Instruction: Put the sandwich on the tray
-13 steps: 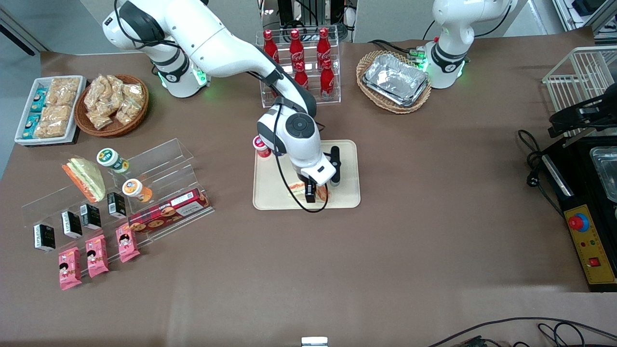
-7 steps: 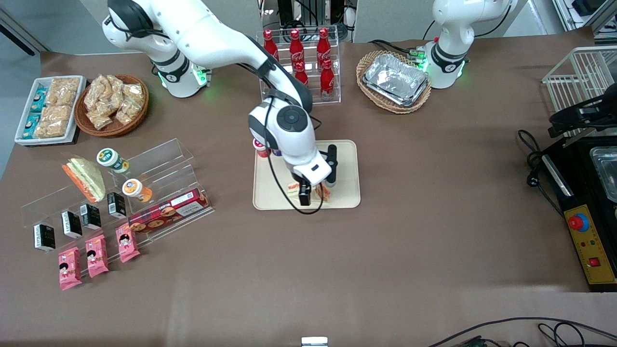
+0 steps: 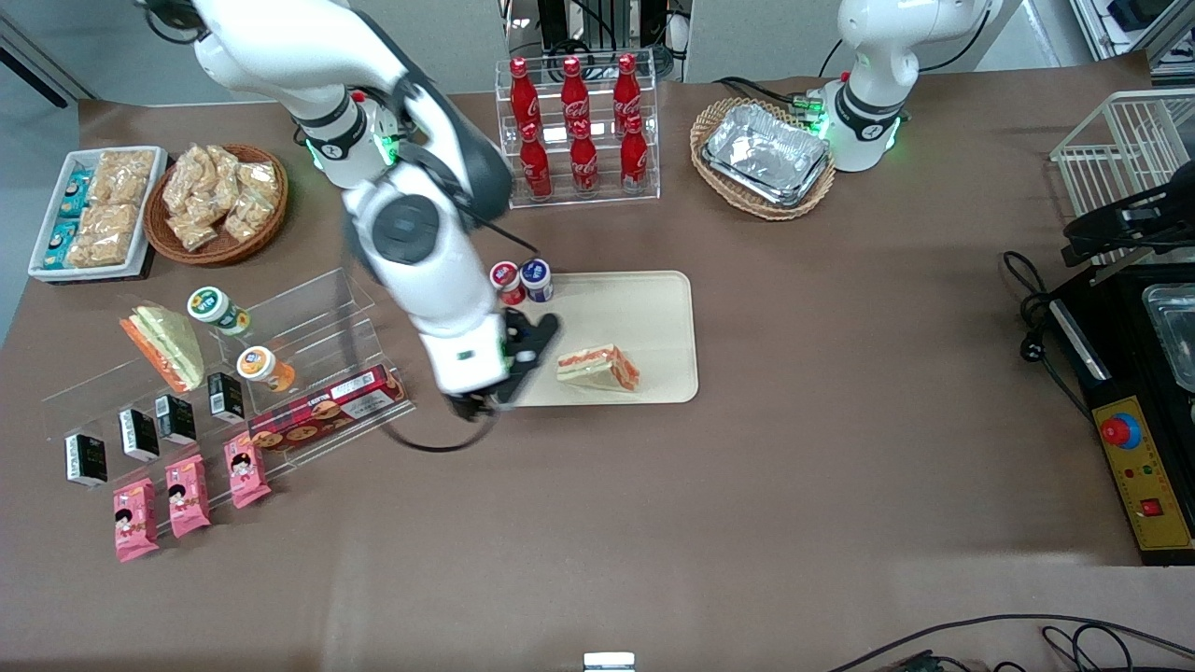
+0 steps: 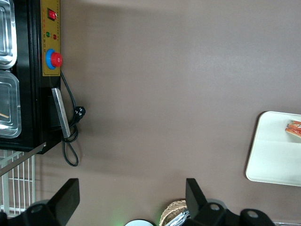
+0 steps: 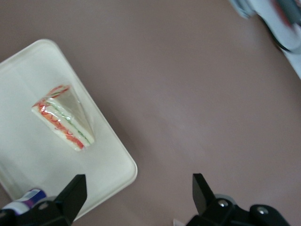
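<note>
The sandwich (image 3: pixel 598 367), a clear-wrapped wedge of white bread with a red-orange stripe, lies flat on the cream tray (image 3: pixel 644 313), near the tray's edge closest to the front camera. It also shows in the right wrist view (image 5: pixel 65 117) on the tray (image 5: pixel 28 155), and its tip in the left wrist view (image 4: pixel 294 128). My right gripper (image 3: pixel 512 369) is open and empty, raised above the tray's corner toward the working arm's end, apart from the sandwich. Its fingers (image 5: pixel 73 193) are spread wide over the tray corner and bare table.
Two small cups (image 3: pixel 522 280) stand at the tray's corner. A clear rack of red bottles (image 3: pixel 579 131) stands farther from the camera. A clear stepped shelf (image 3: pixel 280 364) with snacks and a greenish wedge sandwich (image 3: pixel 168 347) lies toward the working arm's end. A basket of foil trays (image 3: pixel 764 157) sits toward the parked arm.
The gripper has let go of the sandwich, risen and swung off toward the working arm's end. The sandwich stays on the tray, now uncovered.
</note>
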Robot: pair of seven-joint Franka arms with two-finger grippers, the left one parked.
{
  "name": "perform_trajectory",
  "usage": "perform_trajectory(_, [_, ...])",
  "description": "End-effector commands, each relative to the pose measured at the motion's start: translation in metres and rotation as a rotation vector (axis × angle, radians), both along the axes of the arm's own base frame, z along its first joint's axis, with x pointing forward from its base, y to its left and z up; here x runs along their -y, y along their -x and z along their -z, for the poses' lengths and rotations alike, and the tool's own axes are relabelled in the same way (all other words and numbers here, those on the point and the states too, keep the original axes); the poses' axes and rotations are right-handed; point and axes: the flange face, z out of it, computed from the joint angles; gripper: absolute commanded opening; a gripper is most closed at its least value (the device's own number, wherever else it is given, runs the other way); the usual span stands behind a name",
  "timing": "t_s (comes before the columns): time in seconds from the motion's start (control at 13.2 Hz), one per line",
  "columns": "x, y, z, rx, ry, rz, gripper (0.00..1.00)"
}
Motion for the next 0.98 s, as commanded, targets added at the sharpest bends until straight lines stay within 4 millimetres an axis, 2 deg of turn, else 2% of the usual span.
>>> perform_trajectory(0.0, [0.059, 0.010, -0.072, -0.042, -0.033, 0.338, 1.00])
perform_trajectory(0.15, [0.086, 0.011, -0.096, -0.037, -0.037, 0.441, 1.00])
perform_trajectory(0.45, [0.164, 0.005, -0.133, -0.055, -0.028, 0.566, 1.00])
perform_trajectory(0.68, [0.222, 0.011, -0.163, -0.063, -0.034, 0.688, 1.00])
perform_trajectory(0.91, [0.265, 0.006, -0.171, -0.063, -0.065, 0.916, 1.00])
